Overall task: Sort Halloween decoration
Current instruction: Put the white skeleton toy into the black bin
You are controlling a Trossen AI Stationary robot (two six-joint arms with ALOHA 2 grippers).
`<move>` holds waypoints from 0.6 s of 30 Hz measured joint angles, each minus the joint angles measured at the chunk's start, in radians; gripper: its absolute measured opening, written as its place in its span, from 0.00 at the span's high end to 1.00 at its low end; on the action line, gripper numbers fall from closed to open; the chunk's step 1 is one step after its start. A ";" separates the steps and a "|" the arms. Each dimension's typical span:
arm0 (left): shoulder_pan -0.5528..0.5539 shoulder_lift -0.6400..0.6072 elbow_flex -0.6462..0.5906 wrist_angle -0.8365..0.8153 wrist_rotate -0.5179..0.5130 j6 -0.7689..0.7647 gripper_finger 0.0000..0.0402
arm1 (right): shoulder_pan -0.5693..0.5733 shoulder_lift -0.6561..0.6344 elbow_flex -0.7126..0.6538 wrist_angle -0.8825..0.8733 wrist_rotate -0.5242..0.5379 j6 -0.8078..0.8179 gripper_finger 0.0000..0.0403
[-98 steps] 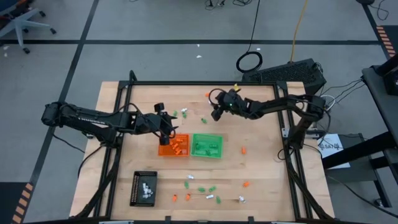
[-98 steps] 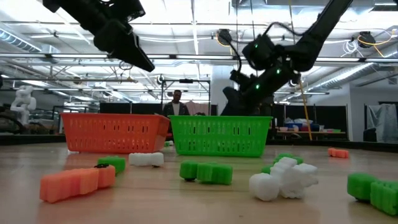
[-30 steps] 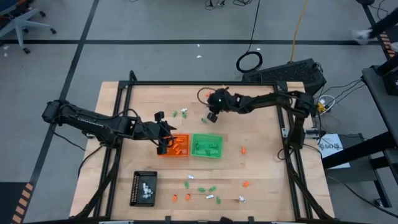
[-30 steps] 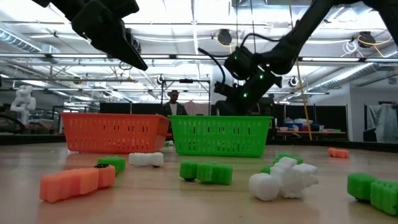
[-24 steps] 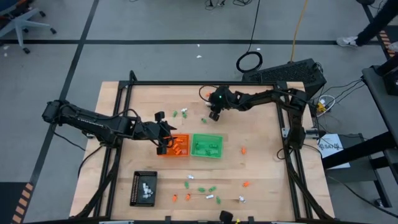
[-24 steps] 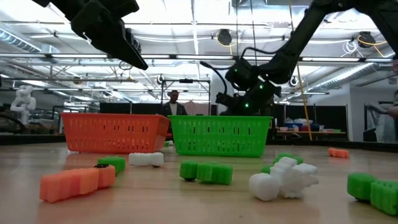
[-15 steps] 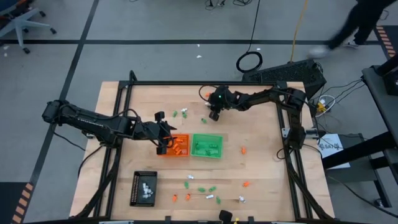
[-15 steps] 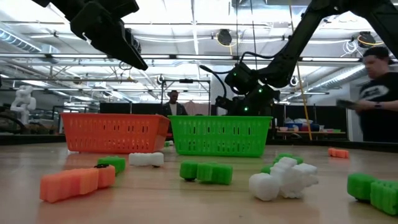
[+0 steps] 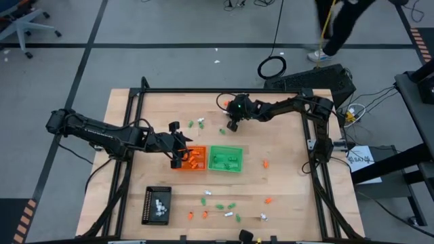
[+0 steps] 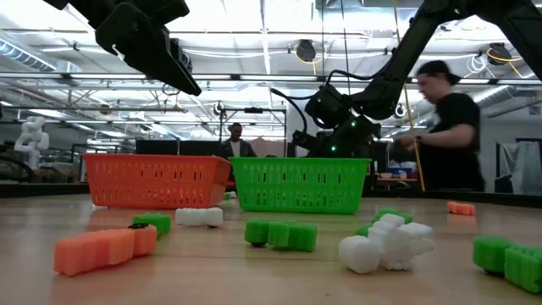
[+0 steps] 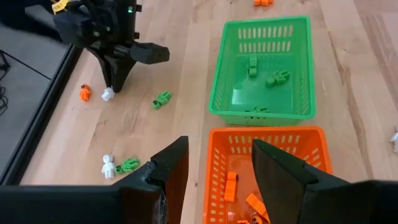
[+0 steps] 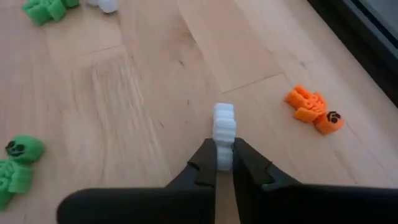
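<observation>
Tiny orange, green and white Halloween decoration pieces lie scattered on the wooden table (image 9: 285,190). Some lie in the orange tray (image 9: 190,158), the green tray (image 9: 225,158) and the black tray (image 9: 157,204). My right gripper (image 12: 225,163) is low at the table's far middle, shut on a white trinket (image 12: 224,127). An orange trinket (image 12: 313,109) and a green one (image 12: 15,163) lie near it. My left gripper (image 11: 221,171) hangs open above the orange tray's (image 11: 267,168) left side with nothing between its fingers. My right gripper pinches the white trinket between its two fingertips (image 12: 208,163), on the trinket's near end (image 12: 224,155). The rest of the trinket sticks out past the tips. The fingers slant down toward the table. Whether the trinket is clear of the wood, I cannot tell.
Loose trinkets lie along the near edge (image 9: 218,207) and at the far middle (image 9: 201,123); one orange piece (image 9: 265,163) lies right of the green tray. A black frame (image 9: 203,90) borders the table. A person (image 10: 445,127) moves in the room beyond the far edge.
My right gripper has come down and then stayed low behind the green tray. A person has walked across the room beyond the far edge.
</observation>
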 joint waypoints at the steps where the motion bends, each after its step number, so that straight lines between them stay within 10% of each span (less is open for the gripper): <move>1: 0.000 0.000 0.000 0.000 0.000 0.000 0.57 | 0.005 -0.004 0.000 -0.005 0.003 0.002 0.99; 18: -0.001 0.000 -0.120 0.203 0.010 -0.018 0.57 | 0.274 -0.281 0.000 -0.159 0.110 0.016 1.00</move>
